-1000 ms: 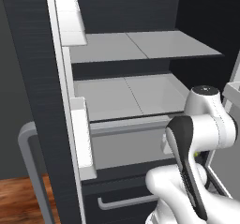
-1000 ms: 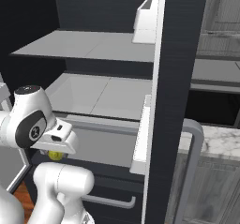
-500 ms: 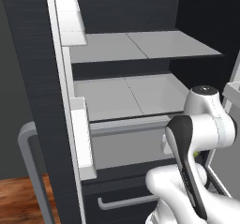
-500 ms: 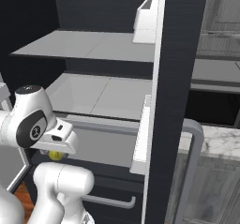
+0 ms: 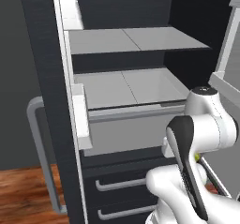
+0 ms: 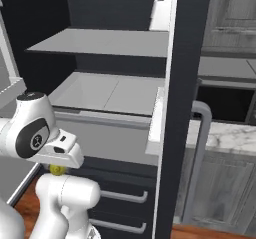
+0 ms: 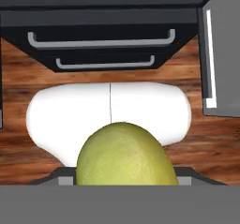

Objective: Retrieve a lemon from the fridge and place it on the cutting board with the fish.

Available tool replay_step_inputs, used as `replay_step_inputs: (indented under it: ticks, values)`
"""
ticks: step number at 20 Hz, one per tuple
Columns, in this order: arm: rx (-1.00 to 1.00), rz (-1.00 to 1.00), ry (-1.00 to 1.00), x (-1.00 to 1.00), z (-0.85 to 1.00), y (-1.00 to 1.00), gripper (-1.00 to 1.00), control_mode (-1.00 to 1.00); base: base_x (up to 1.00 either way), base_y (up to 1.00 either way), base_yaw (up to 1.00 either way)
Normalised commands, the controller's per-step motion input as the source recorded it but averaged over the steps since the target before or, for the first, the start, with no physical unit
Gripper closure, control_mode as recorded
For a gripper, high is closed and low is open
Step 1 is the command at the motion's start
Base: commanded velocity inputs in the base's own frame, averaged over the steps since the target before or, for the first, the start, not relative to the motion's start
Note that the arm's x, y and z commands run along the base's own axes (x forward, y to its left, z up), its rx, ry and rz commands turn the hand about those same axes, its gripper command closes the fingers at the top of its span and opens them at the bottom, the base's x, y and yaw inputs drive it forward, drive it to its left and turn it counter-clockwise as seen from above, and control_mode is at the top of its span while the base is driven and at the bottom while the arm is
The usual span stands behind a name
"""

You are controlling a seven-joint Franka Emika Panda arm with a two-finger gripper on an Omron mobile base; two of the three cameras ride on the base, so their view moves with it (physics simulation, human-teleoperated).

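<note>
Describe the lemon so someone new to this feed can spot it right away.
Start at the open black fridge with pale grey shelves. In front of its lower drawers hangs the white arm's gripper. The lemon sits in it: a rounded yellow-green fruit, a coloured thing among black, grey and white.

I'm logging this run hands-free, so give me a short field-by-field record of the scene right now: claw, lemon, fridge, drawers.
claw: closed on the lemon, pointing down at the floor
lemon: yellow-green, held in the claw, out of the fridge; also peeks out under the hand in the right base view
fridge: doors open, pale grey shelves bare
drawers: two below the shelves, both shut
cutting board: not reached yet
</note>
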Motion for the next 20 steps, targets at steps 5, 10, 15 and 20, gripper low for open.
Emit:
replay_step_inputs:
  ticks: [5,10,15,20]
  values:
    - [0.00,0.00,0.00,0.00,0.00,0.00,1.00,1.00,-0.73,0.00,-0.06]
    - [0.00,0.00,0.00,0.00,0.00,0.00,1.00,1.00,-0.85,-0.05,-0.20]
    - [0.00,0.00,0.00,0.00,0.00,0.00,1.00,1.00,-0.65,0.00,-0.20]
    - [0.00,0.00,0.00,0.00,0.00,0.00,1.00,1.00,-0.31,-0.17,-0.31]
